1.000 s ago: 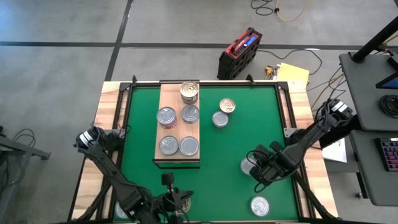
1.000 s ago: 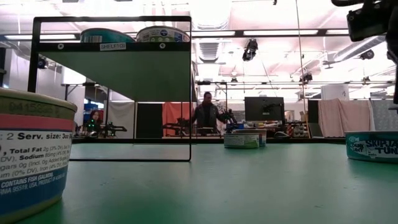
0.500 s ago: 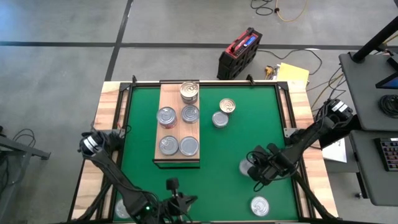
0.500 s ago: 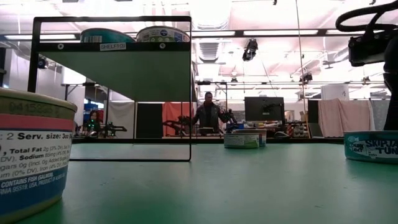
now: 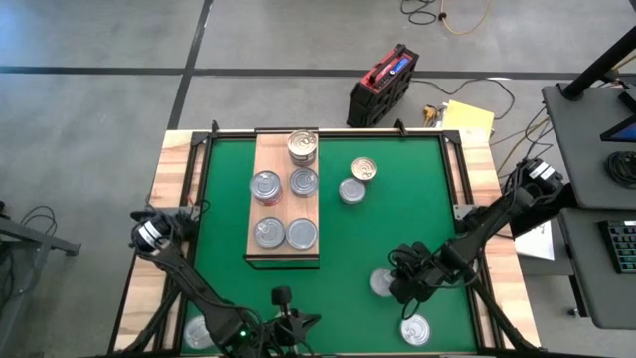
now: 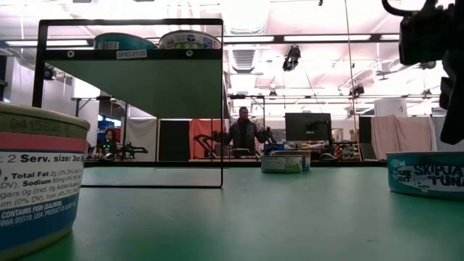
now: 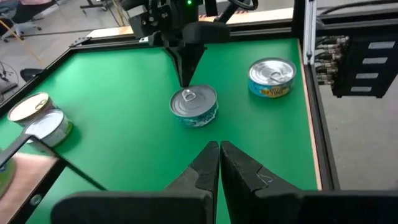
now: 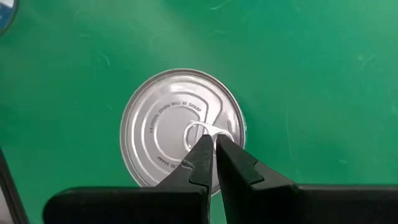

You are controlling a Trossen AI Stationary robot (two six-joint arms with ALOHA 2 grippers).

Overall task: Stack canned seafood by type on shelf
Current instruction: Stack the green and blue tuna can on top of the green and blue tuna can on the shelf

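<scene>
We see the right gripper (image 5: 395,286) poised directly over a silver-lidded tin (image 5: 381,282) on the green mat (image 5: 358,229), its two dark fingers pressed together with nothing pinched between them; in the right wrist view the closed fingertips (image 8: 213,149) sit right above the pull tab of that tin (image 8: 181,128), whose lid is bright metal ringed with concentric ridges and faint stamped lettering; whether the tips touch the lid we cannot tell. The left wrist view shows the same tin (image 7: 194,106) with a teal printed label round its flat round wall, the right arm's fingers pointing down onto its top.

Another silver tin (image 5: 415,328) lies near, closer to the table's front edge; two more tins (image 5: 357,180) sit touching beside the shelf (image 5: 273,253), one gold-toned and one silver; the shelf is a pale wooden board with visible grain, carrying five round tins (image 5: 270,186), the far one gold-lidded and sitting on top of another.

The left gripper (image 7: 219,149) hangs at the front edge of the mat, well apart from the shelf, its tapering dark fingers shut against each other and empty; one further tin (image 5: 198,333) lies by the left arm's base; the mat is smooth and matte.
</scene>
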